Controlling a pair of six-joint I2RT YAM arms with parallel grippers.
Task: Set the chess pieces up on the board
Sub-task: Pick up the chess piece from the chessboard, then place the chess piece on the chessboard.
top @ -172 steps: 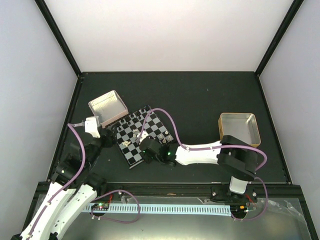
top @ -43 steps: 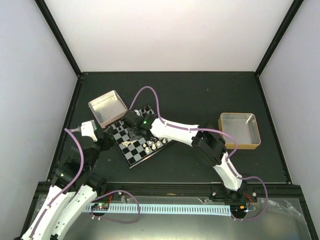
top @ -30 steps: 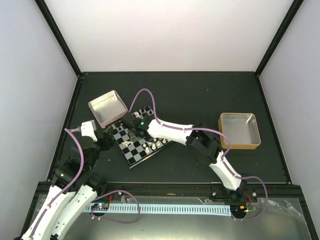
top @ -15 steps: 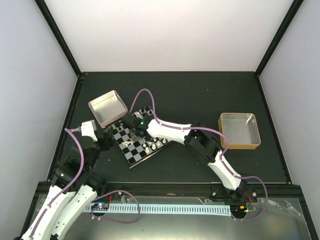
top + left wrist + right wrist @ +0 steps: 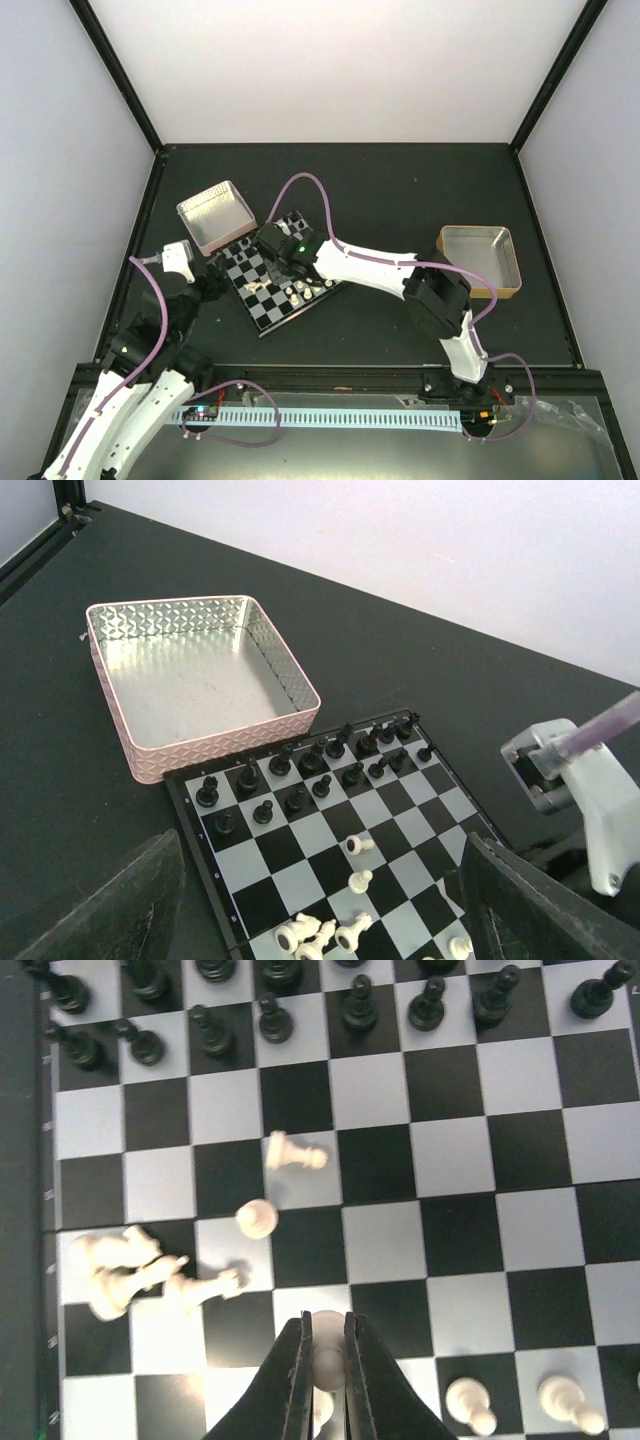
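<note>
Your right gripper (image 5: 327,1320) pinches a white piece (image 5: 327,1360) over the board (image 5: 460,1160); your left gripper (image 5: 320,915) hangs open beside the board.

From above, the right arm (image 5: 370,265) covers the middle of the board (image 5: 258,300), and the chess pieces (image 5: 303,290) are too small to tell apart. The right tool (image 5: 326,1325) hides most of the cream piece (image 5: 328,1355) between its fingers.
</note>
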